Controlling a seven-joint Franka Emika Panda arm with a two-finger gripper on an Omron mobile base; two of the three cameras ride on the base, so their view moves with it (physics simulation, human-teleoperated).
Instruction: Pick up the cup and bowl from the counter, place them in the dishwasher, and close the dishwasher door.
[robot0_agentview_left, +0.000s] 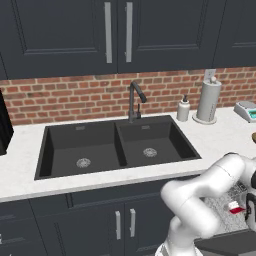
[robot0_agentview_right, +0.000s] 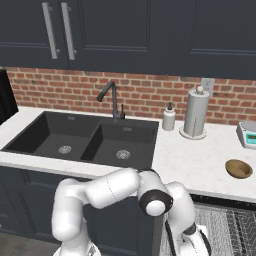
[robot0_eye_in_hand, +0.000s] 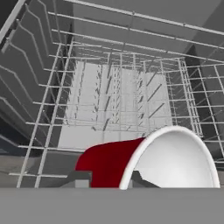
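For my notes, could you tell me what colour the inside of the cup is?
White inside, red outside; the cup shows best in the hand view.

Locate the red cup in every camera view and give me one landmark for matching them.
Left base view: cup low at right edge, over the rack.
Right base view: not in it.
Hand view: cup bottom centre, lying on its side.
Shared landmark: dishwasher's wire rack, also seen at.

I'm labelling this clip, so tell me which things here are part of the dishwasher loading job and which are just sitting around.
Part of the job:
red cup, lying on its side over the dishwasher rack
tan bowl, on the counter
gripper

Just lying about:
soap bottle
paper towel roll
kitchen scale
sink
faucet
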